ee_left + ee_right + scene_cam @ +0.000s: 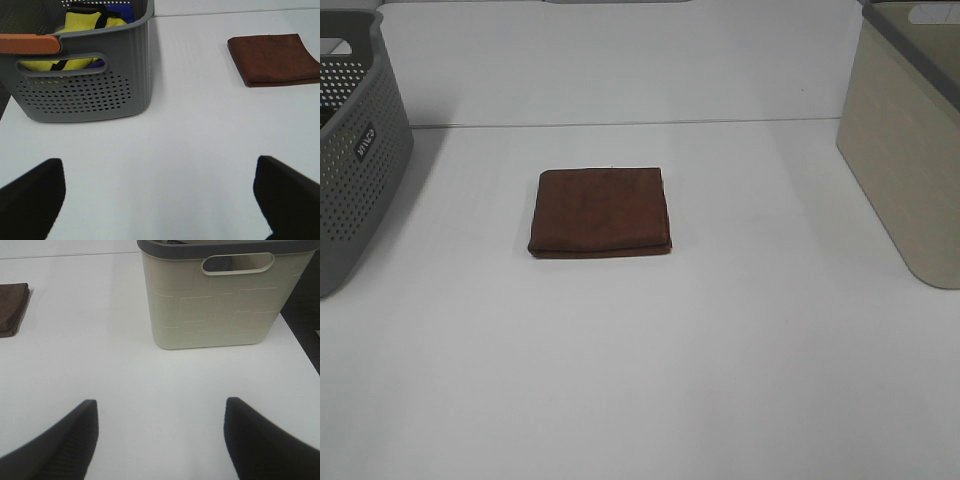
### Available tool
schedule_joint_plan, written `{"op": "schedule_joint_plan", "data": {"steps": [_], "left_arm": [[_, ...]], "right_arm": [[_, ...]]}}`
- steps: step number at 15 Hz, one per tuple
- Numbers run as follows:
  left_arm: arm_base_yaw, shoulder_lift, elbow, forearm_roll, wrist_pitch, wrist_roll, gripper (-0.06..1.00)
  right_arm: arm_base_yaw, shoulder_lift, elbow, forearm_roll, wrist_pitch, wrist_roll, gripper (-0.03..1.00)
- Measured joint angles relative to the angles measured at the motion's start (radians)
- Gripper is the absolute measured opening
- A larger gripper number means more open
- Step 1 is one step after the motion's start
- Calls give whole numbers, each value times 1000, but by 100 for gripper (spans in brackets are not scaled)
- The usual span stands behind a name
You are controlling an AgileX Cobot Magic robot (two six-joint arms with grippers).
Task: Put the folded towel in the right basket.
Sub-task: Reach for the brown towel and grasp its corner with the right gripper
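A brown folded towel lies flat in the middle of the white table. It also shows in the left wrist view and at the edge of the right wrist view. The right basket is beige with a grey rim and stands at the table's right edge; it also shows in the right wrist view. My left gripper is open and empty, well short of the towel. My right gripper is open and empty, in front of the beige basket. Neither gripper shows in the high view.
A grey perforated basket stands at the table's left edge. In the left wrist view it holds yellow and blue items and has an orange handle. The table's right edge drops off beside the beige basket.
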Motion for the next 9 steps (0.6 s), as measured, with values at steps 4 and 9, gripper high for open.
{"op": "schedule_joint_plan", "data": {"steps": [4,9], "left_arm": [[0,0,0,0,0,0,97],[0,0,0,0,0,0,97]], "right_arm": [[0,0,0,0,0,0,68],[0,0,0,0,0,0,68]]}}
